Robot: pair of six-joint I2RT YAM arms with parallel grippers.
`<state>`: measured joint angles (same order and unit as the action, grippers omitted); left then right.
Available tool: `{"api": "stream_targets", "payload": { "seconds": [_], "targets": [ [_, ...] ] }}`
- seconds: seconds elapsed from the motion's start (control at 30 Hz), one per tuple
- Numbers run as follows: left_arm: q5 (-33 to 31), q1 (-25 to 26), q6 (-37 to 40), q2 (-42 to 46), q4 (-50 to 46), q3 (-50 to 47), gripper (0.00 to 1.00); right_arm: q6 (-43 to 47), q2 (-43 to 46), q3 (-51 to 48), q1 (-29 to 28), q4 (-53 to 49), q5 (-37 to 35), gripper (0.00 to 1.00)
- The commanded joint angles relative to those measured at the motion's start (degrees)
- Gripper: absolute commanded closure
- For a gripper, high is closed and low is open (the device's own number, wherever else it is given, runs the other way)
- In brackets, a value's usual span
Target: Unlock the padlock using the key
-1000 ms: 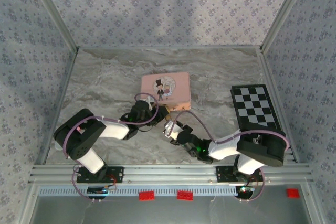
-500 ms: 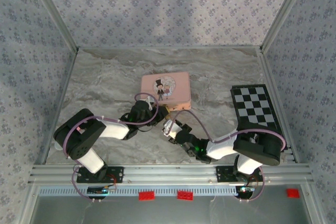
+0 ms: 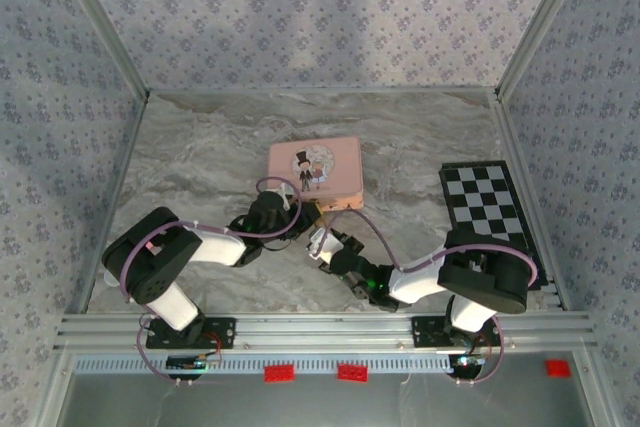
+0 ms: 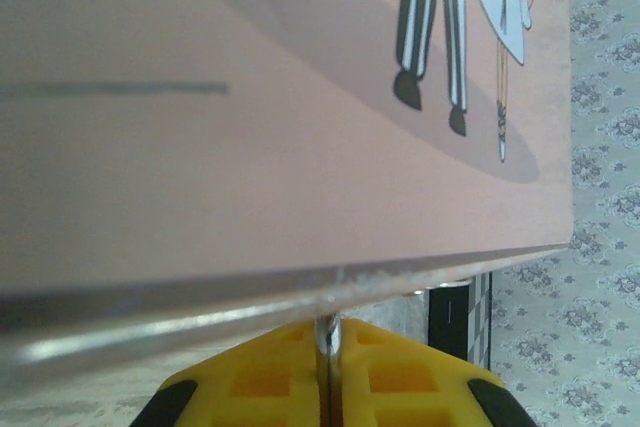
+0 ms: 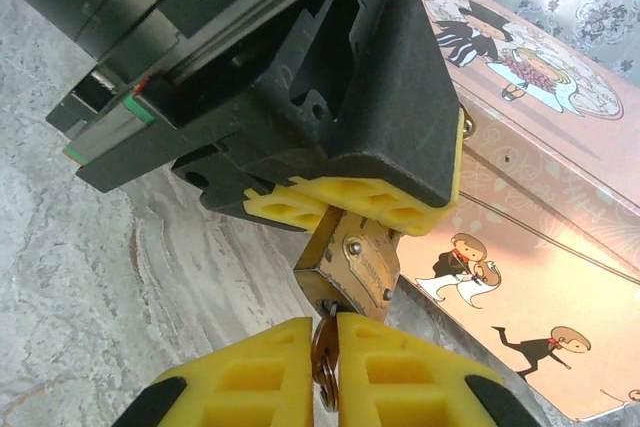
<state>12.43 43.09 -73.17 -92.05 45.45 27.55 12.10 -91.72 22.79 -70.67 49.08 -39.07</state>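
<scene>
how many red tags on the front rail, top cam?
3. Left-centre tag and centre tag sit close together between the two arm bases; far-right tag sits alone, all along the front rail. None appears hidden.

The small shiny brass-gold padlock point(image 5: 352, 265) looks yellow-gold. The thin metal key point(image 5: 324, 349) is dark brown. The black left tool point(image 5: 335, 209) and the right tool point(image 5: 326, 372) have yellow pads point(image 5: 395, 377). The pink rectangular box point(image 3: 315, 169) shows a cartoon couple. At 3 o'clock lies a black-and-white checked board point(image 3: 485, 202). The desk point(image 3: 200, 157) is grey marble.
</scene>
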Motion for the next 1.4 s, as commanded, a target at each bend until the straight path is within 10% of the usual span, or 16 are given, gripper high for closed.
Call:
{"api": "stream_targets", "payload": {
  "seconds": [0.0, 1.37],
  "targets": [
    [2.65, -0.48, -5.34, -0.76, -0.18, -0.94, 1.0, -2.16, -0.44, 2.27, 0.1, -0.88, -3.21, 0.89],
    [2.02, -0.38, -4.8, 0.17, 0.56, -1.09, 1.0, -51.56, 11.92, -1.44, 13.52, -11.71, 20.05, 0.97]
  ]
}}
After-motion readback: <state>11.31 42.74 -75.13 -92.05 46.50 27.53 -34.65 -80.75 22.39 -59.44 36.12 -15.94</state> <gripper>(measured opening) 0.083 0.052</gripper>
